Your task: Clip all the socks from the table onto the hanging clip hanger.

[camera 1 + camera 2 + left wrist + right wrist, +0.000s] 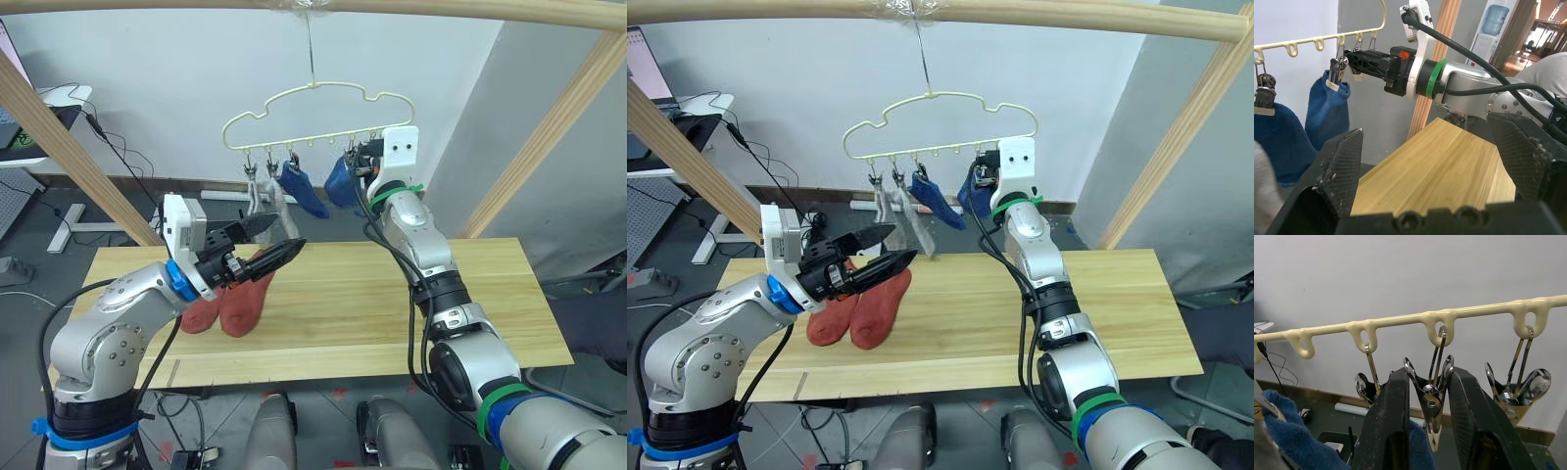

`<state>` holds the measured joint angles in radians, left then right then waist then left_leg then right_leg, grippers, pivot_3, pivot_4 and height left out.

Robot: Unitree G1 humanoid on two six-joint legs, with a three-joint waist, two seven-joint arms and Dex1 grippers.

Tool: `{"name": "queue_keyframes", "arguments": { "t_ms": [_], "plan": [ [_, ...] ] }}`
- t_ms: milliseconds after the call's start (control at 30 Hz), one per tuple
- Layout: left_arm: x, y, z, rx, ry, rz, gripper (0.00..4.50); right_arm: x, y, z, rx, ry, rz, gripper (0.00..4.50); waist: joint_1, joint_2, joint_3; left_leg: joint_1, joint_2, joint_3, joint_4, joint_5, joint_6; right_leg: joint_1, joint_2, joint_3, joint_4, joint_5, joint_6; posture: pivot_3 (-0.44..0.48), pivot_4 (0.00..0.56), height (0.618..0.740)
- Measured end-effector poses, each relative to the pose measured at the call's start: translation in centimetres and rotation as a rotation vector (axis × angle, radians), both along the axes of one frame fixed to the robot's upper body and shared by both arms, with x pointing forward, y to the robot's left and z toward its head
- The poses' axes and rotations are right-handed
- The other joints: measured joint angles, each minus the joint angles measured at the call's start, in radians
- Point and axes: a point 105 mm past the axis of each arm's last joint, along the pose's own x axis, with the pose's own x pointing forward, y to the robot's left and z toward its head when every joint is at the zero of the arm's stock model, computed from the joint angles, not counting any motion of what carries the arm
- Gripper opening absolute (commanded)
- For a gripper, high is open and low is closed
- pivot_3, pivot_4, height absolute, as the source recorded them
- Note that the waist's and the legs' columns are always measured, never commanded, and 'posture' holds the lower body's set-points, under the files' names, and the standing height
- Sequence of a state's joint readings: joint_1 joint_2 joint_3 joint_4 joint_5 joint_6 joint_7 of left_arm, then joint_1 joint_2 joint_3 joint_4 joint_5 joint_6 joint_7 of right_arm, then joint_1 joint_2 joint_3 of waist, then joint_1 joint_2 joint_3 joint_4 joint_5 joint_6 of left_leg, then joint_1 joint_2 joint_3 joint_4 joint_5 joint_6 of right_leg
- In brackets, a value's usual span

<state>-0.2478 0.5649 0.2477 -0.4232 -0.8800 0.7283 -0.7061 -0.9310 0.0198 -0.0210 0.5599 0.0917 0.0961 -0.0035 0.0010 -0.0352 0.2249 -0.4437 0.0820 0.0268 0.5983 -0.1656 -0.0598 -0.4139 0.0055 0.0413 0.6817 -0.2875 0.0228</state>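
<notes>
Left end effector (263, 245) hung released over red socks (231, 299) on bench (392, 304); right end effector (1427, 423) pinched clip (1434, 409). Risk: clip slipping, blue sock (338, 181) dropping.

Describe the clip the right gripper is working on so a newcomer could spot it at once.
Start at the pale-yellow clip hanger hooked on the wooden pole above the table. Follow its lower row of metal clips toward the robot's right. The clip sits between the right gripper fingers, with a blue sock below it; the neighbouring clips hang untouched.
</notes>
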Motion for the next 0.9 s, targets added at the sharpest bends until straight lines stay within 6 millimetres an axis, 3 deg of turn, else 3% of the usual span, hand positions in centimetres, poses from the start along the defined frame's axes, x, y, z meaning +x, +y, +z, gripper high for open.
{"name": "queue_keyframes", "arguments": {
  "t_ms": [900],
  "plan": [
    [-0.02,-0.11,-0.09,0.002,0.003,-0.005,4.50,-0.01,0.02,0.03,-0.006,-0.003,0.002,1.15,0.000,0.000,0.000,0.000,0.000,0.000,0.000,0.000,0.000,0.000,0.000,0.000,0.000,0.000,0.000,0.119,0.220,0.740]
  ]
}}
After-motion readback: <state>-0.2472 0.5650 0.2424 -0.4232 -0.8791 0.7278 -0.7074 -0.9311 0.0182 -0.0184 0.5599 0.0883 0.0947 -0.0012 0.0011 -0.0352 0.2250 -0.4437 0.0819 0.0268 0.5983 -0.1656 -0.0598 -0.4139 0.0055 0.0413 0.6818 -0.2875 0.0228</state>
